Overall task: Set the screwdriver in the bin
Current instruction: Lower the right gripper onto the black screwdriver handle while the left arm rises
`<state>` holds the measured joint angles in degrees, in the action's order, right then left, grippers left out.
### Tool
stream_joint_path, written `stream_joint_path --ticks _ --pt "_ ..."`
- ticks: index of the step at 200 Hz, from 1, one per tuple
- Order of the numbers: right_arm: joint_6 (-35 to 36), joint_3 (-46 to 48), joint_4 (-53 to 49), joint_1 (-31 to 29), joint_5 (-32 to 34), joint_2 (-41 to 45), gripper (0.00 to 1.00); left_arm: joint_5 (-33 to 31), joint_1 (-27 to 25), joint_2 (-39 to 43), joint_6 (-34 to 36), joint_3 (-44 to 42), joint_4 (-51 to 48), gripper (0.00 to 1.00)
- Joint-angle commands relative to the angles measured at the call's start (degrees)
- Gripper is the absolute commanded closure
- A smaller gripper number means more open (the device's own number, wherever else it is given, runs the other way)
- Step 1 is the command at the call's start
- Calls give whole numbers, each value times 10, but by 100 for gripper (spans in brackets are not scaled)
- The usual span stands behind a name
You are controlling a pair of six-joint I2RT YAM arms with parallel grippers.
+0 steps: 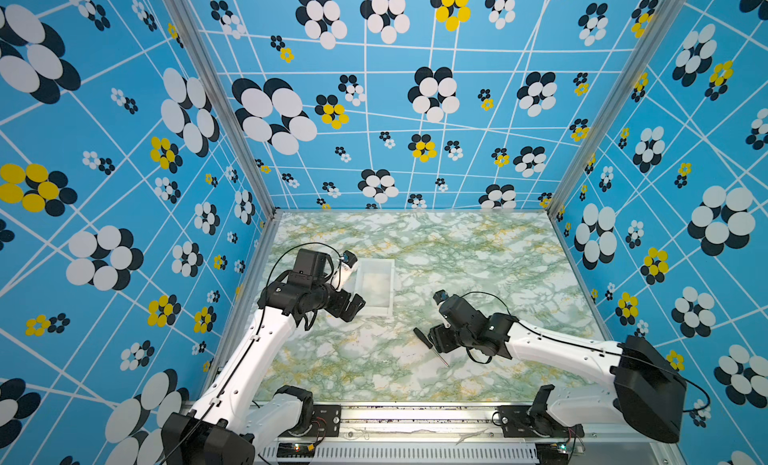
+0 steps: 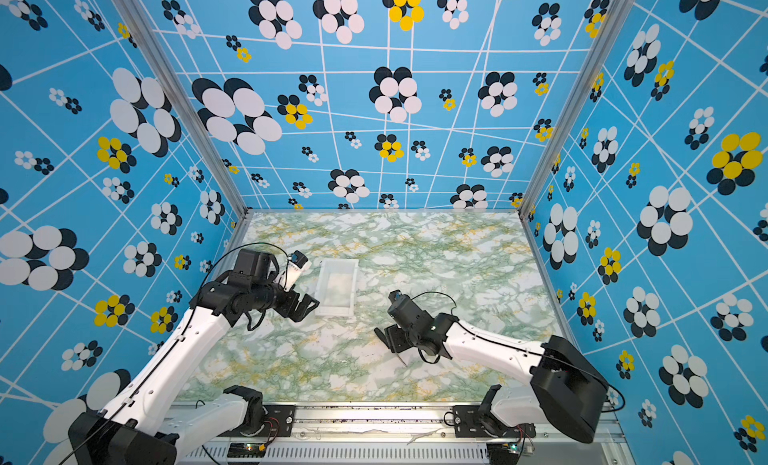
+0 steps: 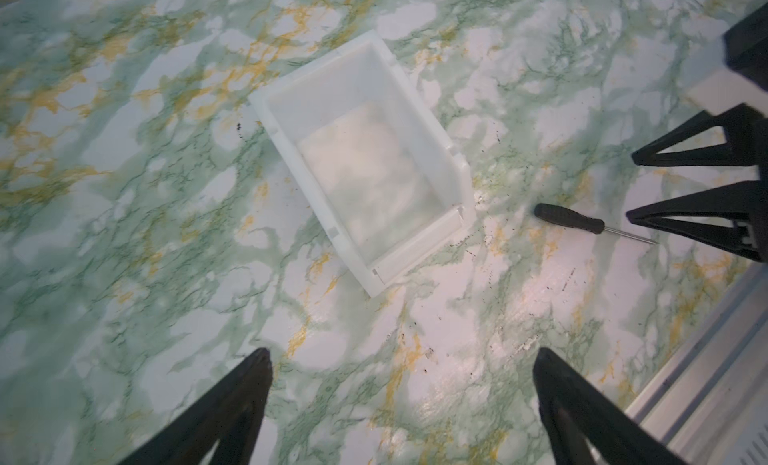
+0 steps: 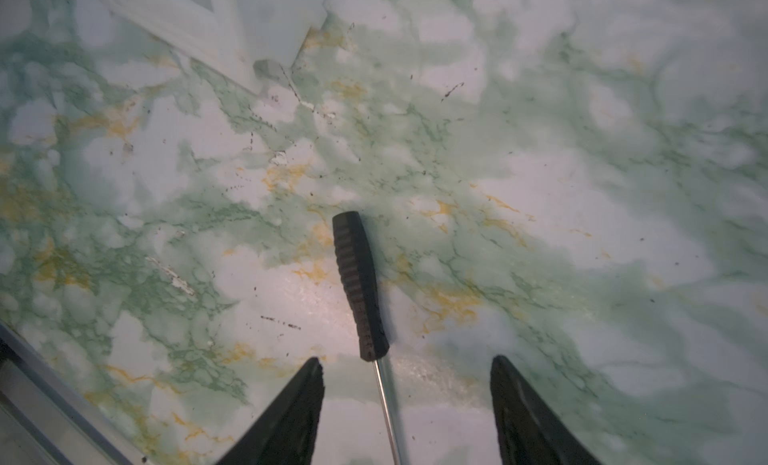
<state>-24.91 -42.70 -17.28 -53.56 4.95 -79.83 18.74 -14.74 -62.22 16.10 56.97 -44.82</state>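
Count: one screwdriver (image 1: 422,337), one bin (image 1: 392,288), two grippers.
Bin: it stands upright on the marble-patterned table (image 1: 457,255), in the left half in both top views; it is white and half-clear, with low walls.
Inside the bin: only its own bare floor shows, clearly seen in the left wrist view past the bin (image 3: 301,172) wall.
Screwdriver: it lies flat on the table, outside the bin, near the bin's nearer right corner but apart from it. The black handle end points toward the bin and the thin metal shaft toward the front edge.
Right gripper (image 4: 407,361): it is low over the screwdriver (image 4: 360,288), with the fingers partly apart. In the right wrist view the shaft runs between the two tips with a gap on each side, so nothing is gripped.
Left gripper (image 3: 401,355): it hangs above the table beside the bin's left wall, with the fingers spread wide and nothing between them.
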Motion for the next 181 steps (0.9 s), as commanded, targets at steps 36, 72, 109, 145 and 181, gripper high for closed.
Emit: stream_joint_path --ticks 36,72,109,145,181 --pt "6 -104 -23 -25 6 -132 46 -1 -7 14 26 -16 -21 1" --pt "20 -133 -54 -26 42 -170 48 -6 -6 16 24 -18 -19 1" --pt "25 -141 -59 -26 50 -187 50 -10 -6 15 24 -14 -25 1" --pt "20 -128 -59 -26 52 -185 55 -14 -5 19 25 -6 -30 1" --pt "13 -111 -50 -27 43 -182 57 -9 -4 22 23 -9 -29 1"
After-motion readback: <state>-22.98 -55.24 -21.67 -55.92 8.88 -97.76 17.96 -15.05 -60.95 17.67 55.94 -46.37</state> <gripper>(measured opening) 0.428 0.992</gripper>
